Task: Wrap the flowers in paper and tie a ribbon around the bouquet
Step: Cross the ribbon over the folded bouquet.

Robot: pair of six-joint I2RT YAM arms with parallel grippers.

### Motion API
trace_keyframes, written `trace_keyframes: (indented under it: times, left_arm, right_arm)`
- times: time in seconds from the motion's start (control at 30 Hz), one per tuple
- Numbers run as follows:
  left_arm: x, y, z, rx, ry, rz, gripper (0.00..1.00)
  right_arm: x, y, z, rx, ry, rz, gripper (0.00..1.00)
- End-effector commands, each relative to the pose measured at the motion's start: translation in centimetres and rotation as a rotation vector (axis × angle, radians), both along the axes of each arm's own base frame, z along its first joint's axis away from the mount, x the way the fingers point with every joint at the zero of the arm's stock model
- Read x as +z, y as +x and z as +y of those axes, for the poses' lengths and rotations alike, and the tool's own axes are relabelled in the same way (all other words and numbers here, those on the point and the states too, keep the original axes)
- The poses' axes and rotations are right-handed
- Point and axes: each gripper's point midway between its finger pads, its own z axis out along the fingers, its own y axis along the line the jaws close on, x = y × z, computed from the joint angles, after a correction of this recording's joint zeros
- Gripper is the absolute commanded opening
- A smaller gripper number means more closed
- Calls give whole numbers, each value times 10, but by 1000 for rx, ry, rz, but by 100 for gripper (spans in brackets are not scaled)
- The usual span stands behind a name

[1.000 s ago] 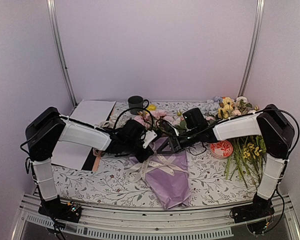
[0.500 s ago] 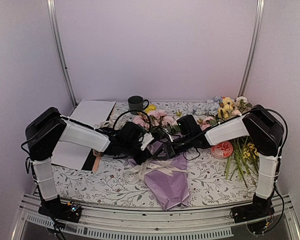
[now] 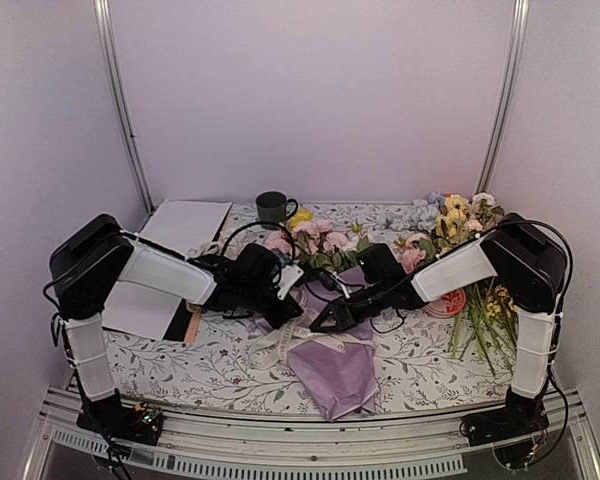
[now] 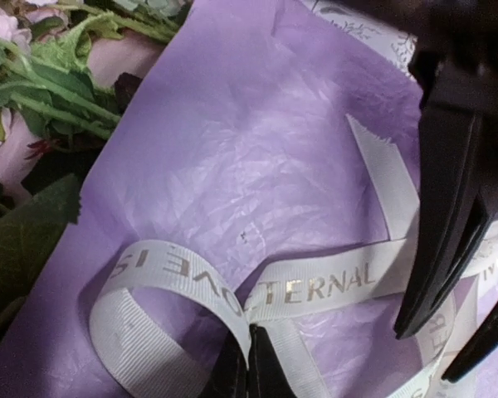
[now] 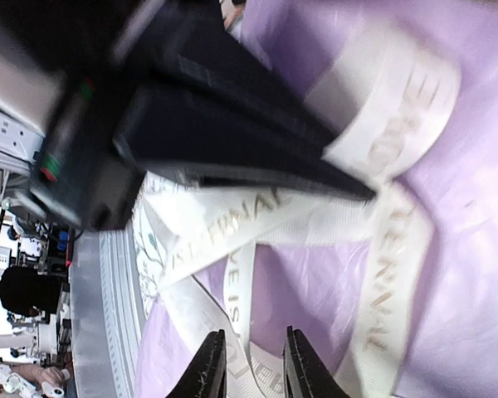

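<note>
Pinching the cream ribbon [image 4: 315, 290], the left gripper [image 4: 247, 358] is clamped tight above the lilac paper [image 4: 232, 166]; at its 3 o'clock, the right gripper [image 5: 253, 365] hangs slightly open.

Pretty sure this is a robotics lab test booth, not a flower shop: plain white walls [image 3: 320, 100] framed by bare metal posts [image 3: 117, 110], with a left arm [image 3: 165, 270] and right arm [image 3: 460, 270] bolted by an aluminium rail [image 3: 280, 445] at the table's near edge. The flowery tablecloth [image 3: 220, 370], mug [image 3: 272, 208] and bouquet [image 3: 340, 372] sit there like props. The right wrist view also catches blurry equipment [image 5: 21, 240] past the table edge.
</note>
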Motion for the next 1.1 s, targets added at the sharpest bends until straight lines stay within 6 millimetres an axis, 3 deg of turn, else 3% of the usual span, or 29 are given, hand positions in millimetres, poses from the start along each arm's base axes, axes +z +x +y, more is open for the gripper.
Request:
trace_keyframes:
  times: [0.0,0.27,0.3,0.43,0.6,0.87,1.07]
  left_arm:
    - [2,8,4,32,-39,10,0]
    - [-5,6,1,31,-62,56,0]
    - [-4,5,0,27,-65,57,0]
    - [-2,6,2,25,-58,48,0]
    - [4,10,3,29,-45,22,0]
    - [-5,8,2,17,19,8,0]
    - [-4,8,2,15,24,-3,0]
  right_arm:
    - [-22,-27,-1,66,-48,17,25]
    - [-24,-30,1,80,-71,-8,21]
    - [-22,-29,4,79,-66,-12,20]
    - [-14,-25,6,74,-61,-17,1]
    - [7,-23,7,64,-37,-38,0]
    - [38,-3,-9,-65,-9,-15,0]
    - [32,8,-38,-158,-17,79,0]
